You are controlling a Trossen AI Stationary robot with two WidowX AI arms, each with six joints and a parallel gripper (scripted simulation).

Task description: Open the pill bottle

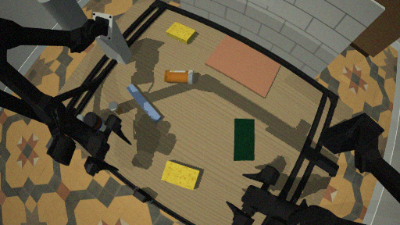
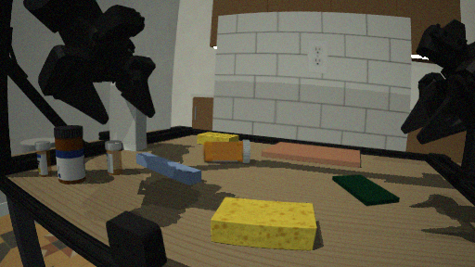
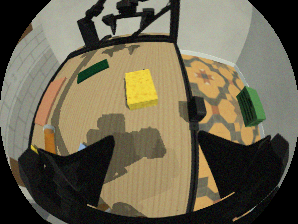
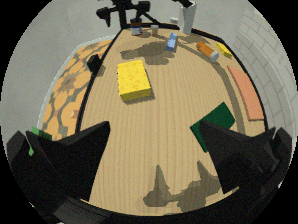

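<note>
The orange pill bottle (image 1: 179, 76) lies on its side near the back middle of the table, its white cap (image 1: 190, 76) pointing toward the salmon mat. It also shows in the exterior view (image 2: 224, 151) and, small and far off, in the right wrist view (image 4: 208, 50). My left gripper (image 1: 122, 155) is open and empty, well above the table and far from the bottle; the exterior view (image 2: 127, 116) shows it too. My right gripper (image 1: 238, 191) (image 2: 412, 136) is open and empty, high over the opposite table edge.
Three upright bottles (image 2: 70, 155) stand by the left arm's edge. A blue bar (image 1: 144, 102) lies between them and the orange bottle. There are two yellow sponges (image 1: 180, 174) (image 1: 180, 32), a green card (image 1: 244, 139), a salmon mat (image 1: 243, 64) and a white post (image 1: 113, 39).
</note>
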